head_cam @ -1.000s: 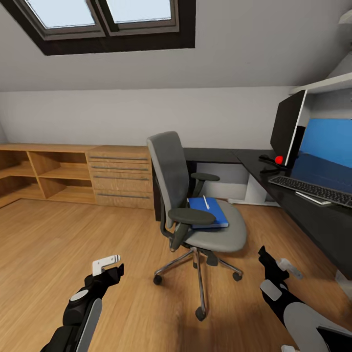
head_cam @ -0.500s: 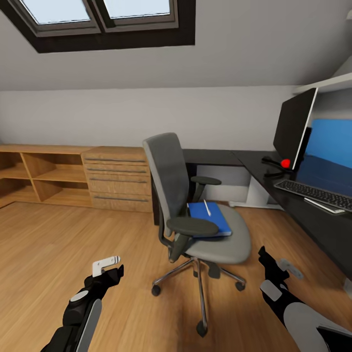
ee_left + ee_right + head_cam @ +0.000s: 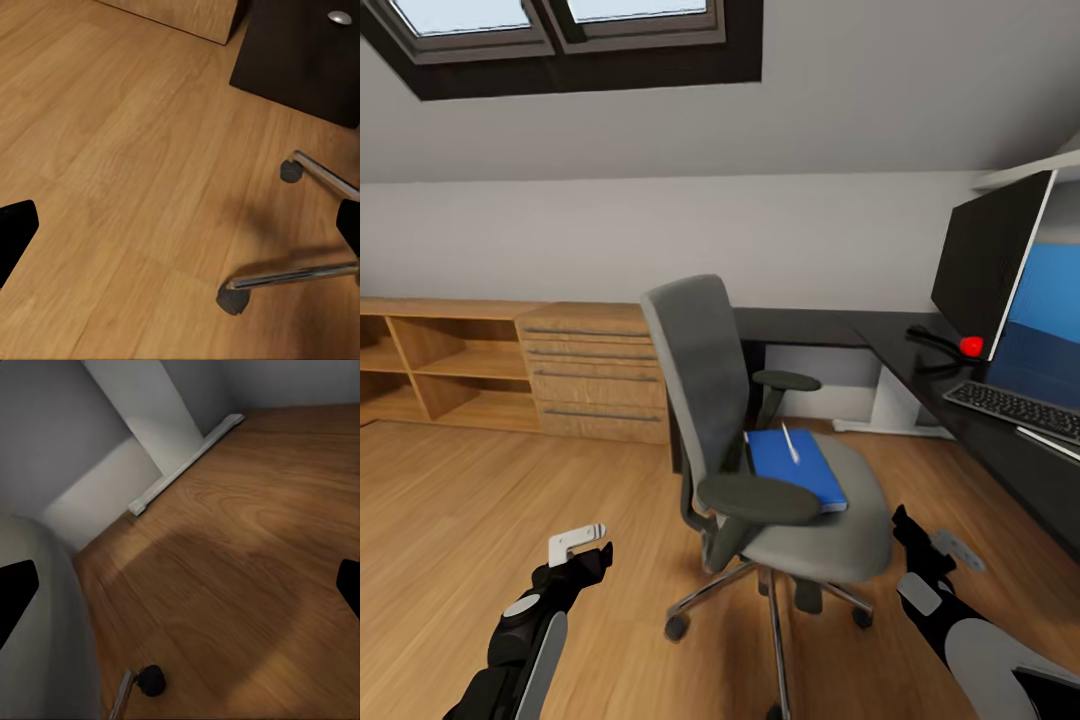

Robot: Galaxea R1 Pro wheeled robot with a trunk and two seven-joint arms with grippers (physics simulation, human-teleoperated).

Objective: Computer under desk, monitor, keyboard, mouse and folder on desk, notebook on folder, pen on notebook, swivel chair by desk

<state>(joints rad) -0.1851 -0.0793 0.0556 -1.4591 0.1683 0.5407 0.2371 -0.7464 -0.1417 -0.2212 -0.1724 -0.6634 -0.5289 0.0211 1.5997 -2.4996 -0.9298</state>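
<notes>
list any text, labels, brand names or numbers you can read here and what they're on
None: no readable text in any view.
The monitor has a black screen and a plain red dot at its lower corner, no lettering.
The keyboard keys are too small and blurred to show legends.
The folder on the swivel chair has a plain blue cover, and the pen on it carries no legible mark.

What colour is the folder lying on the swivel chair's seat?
Bright blue; the folder shows best in the head view.
</notes>
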